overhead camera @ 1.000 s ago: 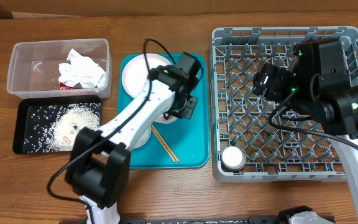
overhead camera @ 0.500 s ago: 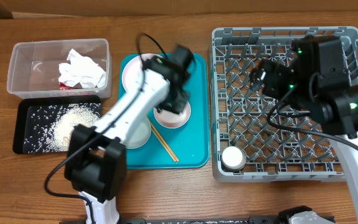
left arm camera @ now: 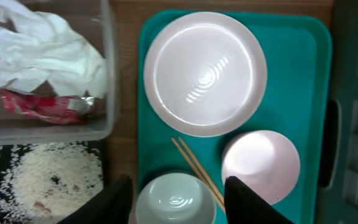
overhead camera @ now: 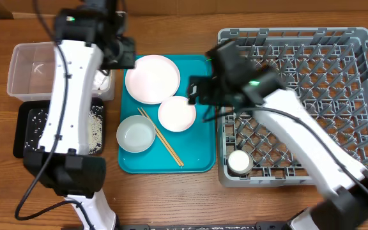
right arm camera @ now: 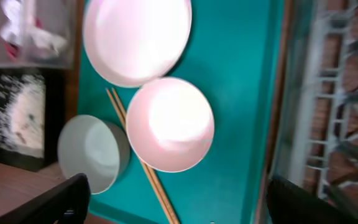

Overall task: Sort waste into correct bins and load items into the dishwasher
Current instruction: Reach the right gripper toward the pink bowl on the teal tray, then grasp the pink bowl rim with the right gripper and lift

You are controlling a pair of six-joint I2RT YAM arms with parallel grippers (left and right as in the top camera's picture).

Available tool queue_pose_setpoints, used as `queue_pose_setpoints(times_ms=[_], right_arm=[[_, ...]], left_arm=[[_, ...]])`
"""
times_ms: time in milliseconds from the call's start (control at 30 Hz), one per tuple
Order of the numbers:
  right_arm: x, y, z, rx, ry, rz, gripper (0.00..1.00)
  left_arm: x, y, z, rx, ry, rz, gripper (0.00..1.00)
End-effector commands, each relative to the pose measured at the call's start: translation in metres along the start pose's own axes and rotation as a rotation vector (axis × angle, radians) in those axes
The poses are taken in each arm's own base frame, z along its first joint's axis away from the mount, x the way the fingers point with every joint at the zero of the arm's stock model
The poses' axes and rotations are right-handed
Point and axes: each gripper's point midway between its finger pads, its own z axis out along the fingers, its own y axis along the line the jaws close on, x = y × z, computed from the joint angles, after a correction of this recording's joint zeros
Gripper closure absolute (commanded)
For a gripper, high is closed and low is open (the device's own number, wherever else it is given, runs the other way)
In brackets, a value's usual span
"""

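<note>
On the teal tray (overhead camera: 200, 156) lie a round white plate (overhead camera: 152, 78), a white bowl (overhead camera: 176, 114), a pale green bowl (overhead camera: 136, 134) and two wooden chopsticks (overhead camera: 161, 137). A small white cup (overhead camera: 239, 161) stands in the grey dish rack (overhead camera: 299, 45). The clear tub (overhead camera: 34, 70) holds a crumpled napkin (left arm camera: 42, 50) and a red wrapper (left arm camera: 39, 106). The black tray (overhead camera: 27, 131) holds rice (left arm camera: 55, 180). My left gripper (left arm camera: 178, 190) is open and empty, high over the tray's left side. My right gripper (right arm camera: 179, 199) is open and empty over the tray's right edge.
The rack fills the table's right half, its pegged wall right beside the teal tray (right arm camera: 347, 93). The tub and black tray sit close against the teal tray's left edge. Bare wooden table (overhead camera: 37, 191) lies along the front.
My left arm rose off the white bowl and swung up and left toward the clear tub. My right arm swung left from over the rack to the tray's right edge.
</note>
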Motion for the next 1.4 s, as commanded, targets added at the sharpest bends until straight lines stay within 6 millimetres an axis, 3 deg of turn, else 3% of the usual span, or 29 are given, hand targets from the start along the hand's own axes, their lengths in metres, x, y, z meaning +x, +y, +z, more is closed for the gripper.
queue_pose_setpoints(times_ms=[0,33,67,100,267,500,667,833,867,967,1067,1167,1233,1300,1333,1367], right_arm=[[0.009,0.0,0.03,0.029,0.059,-0.011,0.1],[0.012,-0.002,0.041,0.042,0.08,-0.012,0.11],[0.015,-0.004,0.049,0.051,0.096,-0.011,0.12],[0.018,-0.006,0.06,0.065,0.117,-0.009,0.12],[0.028,-0.018,0.101,0.106,0.183,-0.007,0.2],[0.037,-0.025,0.141,0.127,0.218,-0.018,0.46],[0.04,-0.028,0.15,0.136,0.231,-0.016,0.66],[0.039,-0.032,0.149,0.155,0.226,-0.009,0.96],[0.039,-0.032,0.148,0.161,0.226,-0.005,0.96],[0.031,-0.035,0.134,0.185,0.215,0.002,0.96],[0.013,-0.035,0.103,0.222,0.16,-0.001,0.96],[-0.019,-0.028,0.051,0.256,0.039,-0.012,0.96],[-0.046,-0.027,0.006,0.298,-0.089,-0.016,0.96],[-0.069,-0.033,-0.033,0.364,-0.219,-0.011,0.96],[-0.088,-0.045,-0.067,0.455,-0.346,0.0,0.96],[-0.092,-0.048,-0.073,0.477,-0.372,0.003,0.96]], left_arm=[[-0.004,0.011,-0.006,0.013,-0.012,-0.04,0.34],[-0.004,0.014,-0.006,0.011,-0.011,-0.046,0.14],[-0.004,0.016,-0.006,0.008,-0.012,-0.051,0.02],[-0.004,0.018,-0.005,0.007,-0.012,-0.054,0.0],[-0.005,0.019,-0.005,0.005,-0.013,-0.056,0.0],[-0.011,0.018,-0.005,0.009,-0.04,-0.055,0.0],[-0.012,0.018,-0.005,0.009,-0.041,-0.055,0.0],[-0.012,0.018,-0.005,0.009,-0.041,-0.055,0.0],[-0.012,0.018,-0.005,0.01,-0.041,-0.055,0.0],[-0.012,0.018,-0.005,0.009,-0.041,-0.055,0.0],[-0.012,0.018,-0.005,0.009,-0.041,-0.055,0.0],[-0.012,0.018,-0.005,0.009,-0.041,-0.055,0.0],[-0.012,0.018,-0.005,0.009,-0.041,-0.055,0.0],[-0.012,0.018,-0.005,0.009,-0.041,-0.055,0.0],[-0.012,0.018,-0.005,0.009,-0.041,-0.055,0.0],[-0.012,0.018,-0.005,0.009,-0.041,-0.055,0.0]])
